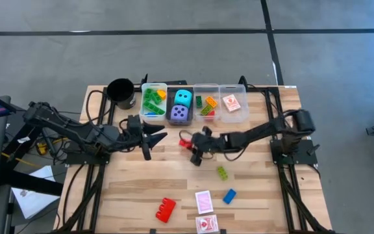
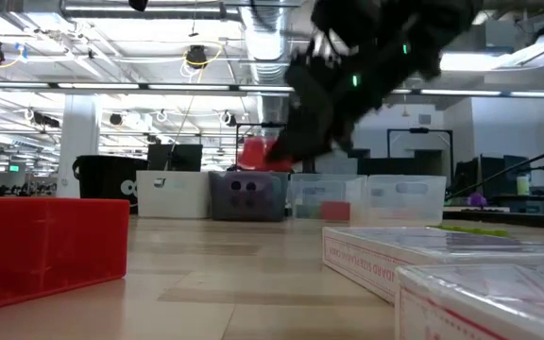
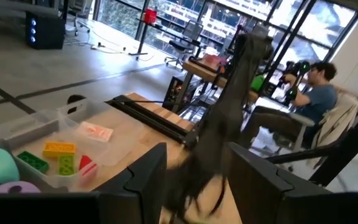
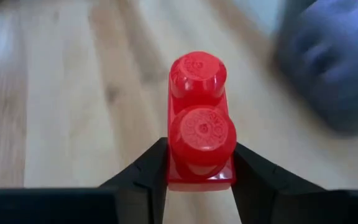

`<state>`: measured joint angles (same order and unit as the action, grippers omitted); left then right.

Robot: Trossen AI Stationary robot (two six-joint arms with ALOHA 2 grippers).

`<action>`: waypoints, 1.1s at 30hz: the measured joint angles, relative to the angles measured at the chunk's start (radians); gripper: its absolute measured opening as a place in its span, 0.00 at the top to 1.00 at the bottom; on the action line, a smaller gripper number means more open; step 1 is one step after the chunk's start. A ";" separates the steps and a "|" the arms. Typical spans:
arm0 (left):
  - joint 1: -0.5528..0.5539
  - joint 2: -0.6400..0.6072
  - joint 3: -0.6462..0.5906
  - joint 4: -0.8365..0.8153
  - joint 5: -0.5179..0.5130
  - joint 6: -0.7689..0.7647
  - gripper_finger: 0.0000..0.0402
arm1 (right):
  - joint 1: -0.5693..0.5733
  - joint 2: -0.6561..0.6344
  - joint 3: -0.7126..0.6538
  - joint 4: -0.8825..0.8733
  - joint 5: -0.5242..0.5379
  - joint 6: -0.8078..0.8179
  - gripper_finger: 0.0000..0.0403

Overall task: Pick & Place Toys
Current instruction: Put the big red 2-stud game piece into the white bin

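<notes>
a row of bins (image 1: 193, 86) stands along the far edge of the desk (image 1: 128, 188), with a cup (image 1: 121, 93) just left of it. two dice (image 1: 181, 106) sit in the second bin from the left, one behind the other, bricks fill the bins either side, and a card (image 1: 231, 102) lies in the rightmost bin. the left gripper (image 1: 156, 138) and the right gripper (image 1: 188, 143) are apart over the desk, before the bins. nearer the front edge lie a brick (image 1: 221, 173), another brick (image 1: 229, 195) and two cards (image 1: 204, 211), with a larger brick (image 1: 165, 209) to their left.
</notes>
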<state>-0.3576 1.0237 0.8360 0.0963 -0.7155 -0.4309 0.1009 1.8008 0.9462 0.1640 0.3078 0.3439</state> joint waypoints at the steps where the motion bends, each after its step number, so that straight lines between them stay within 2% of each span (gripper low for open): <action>1: 0.000 0.000 0.000 -0.005 0.000 0.012 0.62 | 0.002 -0.033 0.011 -0.037 0.019 0.000 0.67; 5: 0.000 0.000 0.000 -0.004 0.000 0.063 0.62 | 0.006 -0.163 0.061 -0.213 0.149 -0.001 0.67; 9: 0.000 0.000 0.000 -0.004 0.000 0.092 0.62 | -0.013 -0.280 0.093 -0.360 0.324 0.008 0.67; 12: 0.000 0.000 0.000 -0.004 0.001 0.093 0.62 | -0.063 -0.334 0.092 -0.413 0.373 0.015 0.67; 16: 0.000 0.000 0.000 -0.004 0.001 0.091 0.62 | -0.158 -0.364 0.092 -0.484 0.365 0.057 0.67; 19: 0.000 0.000 0.000 -0.003 0.001 0.091 0.62 | -0.233 -0.364 0.091 -0.493 0.295 0.075 0.66; 23: 0.000 0.000 0.000 -0.004 0.001 0.090 0.62 | -0.281 -0.363 0.091 -0.395 0.194 0.075 0.67; 27: 0.000 0.000 0.000 -0.003 0.002 0.090 0.62 | -0.287 -0.362 0.091 -0.298 0.180 0.067 0.67; 30: 0.000 0.000 0.000 -0.003 -0.001 0.090 0.62 | -0.289 -0.362 0.091 -0.212 0.118 0.057 0.66; 33: 0.000 -0.002 0.000 0.001 -0.062 0.090 0.62 | -0.287 -0.355 0.092 -0.114 0.037 0.040 0.66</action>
<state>-0.3576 1.0221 0.8360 0.0969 -0.7775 -0.3407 -0.1858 1.4461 1.0382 0.0500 0.3445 0.3840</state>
